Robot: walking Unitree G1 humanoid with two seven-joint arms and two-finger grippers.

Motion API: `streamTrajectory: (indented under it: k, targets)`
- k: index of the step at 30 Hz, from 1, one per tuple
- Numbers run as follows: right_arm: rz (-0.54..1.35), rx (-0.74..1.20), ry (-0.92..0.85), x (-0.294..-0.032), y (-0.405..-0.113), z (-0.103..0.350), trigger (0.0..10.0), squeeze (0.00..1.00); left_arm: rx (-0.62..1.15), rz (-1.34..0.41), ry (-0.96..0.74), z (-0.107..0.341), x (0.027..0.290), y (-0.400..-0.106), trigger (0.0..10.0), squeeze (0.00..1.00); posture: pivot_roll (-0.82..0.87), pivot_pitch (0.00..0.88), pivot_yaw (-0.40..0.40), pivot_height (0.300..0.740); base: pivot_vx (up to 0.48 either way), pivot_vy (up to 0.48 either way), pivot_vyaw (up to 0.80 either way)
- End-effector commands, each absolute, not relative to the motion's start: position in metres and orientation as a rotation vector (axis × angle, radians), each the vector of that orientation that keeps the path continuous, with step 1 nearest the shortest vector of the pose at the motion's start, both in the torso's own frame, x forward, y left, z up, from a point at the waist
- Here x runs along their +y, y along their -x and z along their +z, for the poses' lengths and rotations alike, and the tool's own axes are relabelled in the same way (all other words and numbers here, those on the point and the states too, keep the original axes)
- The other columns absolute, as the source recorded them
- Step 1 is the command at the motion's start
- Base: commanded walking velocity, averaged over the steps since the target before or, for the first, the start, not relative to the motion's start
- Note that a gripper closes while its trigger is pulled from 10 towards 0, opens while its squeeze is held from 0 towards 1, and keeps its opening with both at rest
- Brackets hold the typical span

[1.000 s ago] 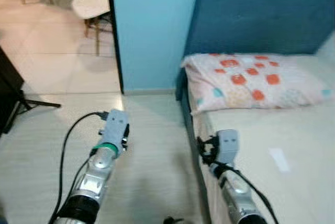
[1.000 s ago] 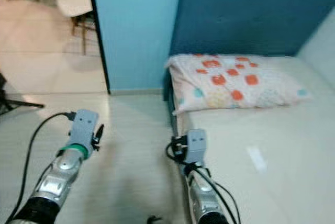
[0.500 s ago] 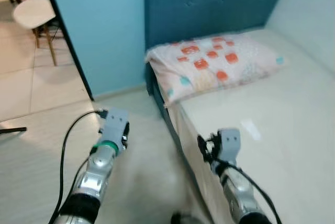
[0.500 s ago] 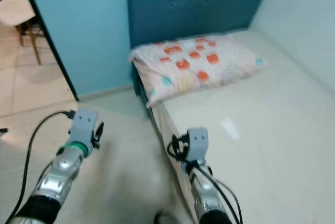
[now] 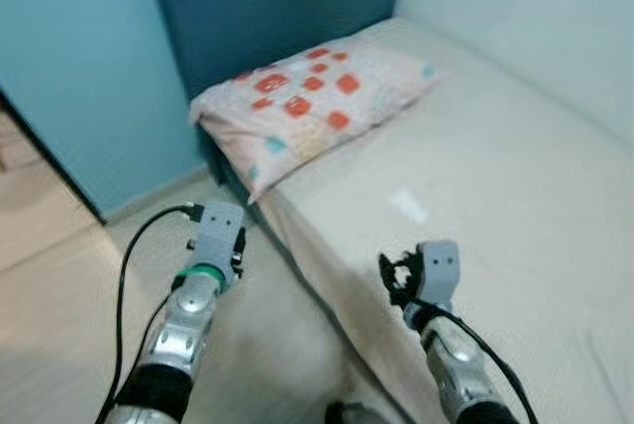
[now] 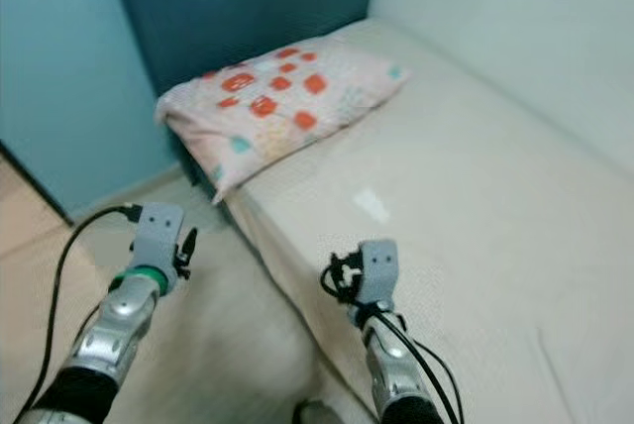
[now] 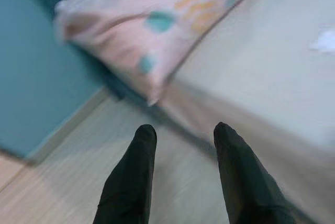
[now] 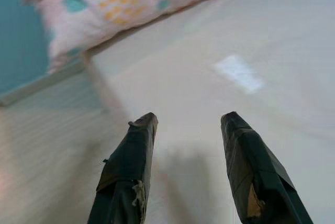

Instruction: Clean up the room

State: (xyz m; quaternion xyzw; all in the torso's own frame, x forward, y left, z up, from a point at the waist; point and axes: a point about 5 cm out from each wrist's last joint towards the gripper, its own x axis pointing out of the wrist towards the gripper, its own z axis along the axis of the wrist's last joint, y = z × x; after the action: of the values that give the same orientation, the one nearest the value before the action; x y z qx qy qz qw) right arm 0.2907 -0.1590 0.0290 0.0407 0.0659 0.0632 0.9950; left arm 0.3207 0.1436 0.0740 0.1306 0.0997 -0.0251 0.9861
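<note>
— Cream sheet on the bed (image 5: 515,176), one small white scrap (image 5: 408,206) lying mid-mattress, below the patterned pillow (image 5: 307,107). Nothing's picked up yet, I judge.
— End effectors?
— My left end effector (image 7: 180,130) and right end effector (image 8: 189,122) are both spread, empty, short of it.
</note>
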Motion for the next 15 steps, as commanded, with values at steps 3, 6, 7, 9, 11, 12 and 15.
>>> streamTrajectory:
  k: [3, 6, 7, 9, 11, 12, 15]
  targets:
    - [0.124, 0.147, -0.091, -0.1578, -0.2875, 0.0249, 10.0, 0.00, 0.229, -0.046, -0.270, 0.0671, 0.1492, -0.3167, 10.0, 0.00, 0.02, 0.070, 0.040, 0.740, 0.000, 0.000, -0.79]
    - [0.124, 0.148, -0.091, -0.1578, -0.2874, 0.0248, 10.0, 0.00, 0.228, -0.048, -0.269, 0.0672, 0.1488, -0.3168, 10.0, 0.00, 0.02, 0.070, 0.040, 0.740, 0.000, 0.000, -0.79]
    - [0.125, 0.148, -0.091, -0.1578, -0.2875, 0.0247, 10.0, 0.00, 0.228, -0.049, -0.268, 0.0673, 0.1487, -0.3169, 10.0, 0.00, 0.02, 0.070, 0.040, 0.740, 0.000, 0.000, -0.79]
    - [0.124, 0.148, -0.091, -0.1578, -0.2874, 0.0247, 10.0, 0.00, 0.227, -0.051, -0.268, 0.0674, 0.1484, -0.3170, 10.0, 0.00, 0.02, 0.070, 0.041, 0.740, 0.000, 0.000, -0.79]
    - [0.124, 0.148, -0.091, -0.1578, -0.2874, 0.0247, 10.0, 0.00, 0.227, -0.052, -0.268, 0.0674, 0.1482, -0.3170, 10.0, 0.00, 0.02, 0.070, 0.040, 0.740, 0.000, 0.000, -0.79]
    - [0.124, 0.148, -0.091, -0.1578, -0.2874, 0.0247, 10.0, 0.00, 0.227, -0.052, -0.268, 0.0674, 0.1482, -0.3170, 10.0, 0.00, 0.02, 0.070, 0.040, 0.740, 0.000, 0.000, -0.79]
    - [0.125, 0.149, -0.090, -0.1578, -0.2877, 0.0247, 10.0, 0.00, 0.226, -0.053, -0.268, 0.0677, 0.1481, -0.3175, 10.0, 0.00, 0.02, 0.068, 0.040, 0.740, 0.000, 0.000, -0.79]
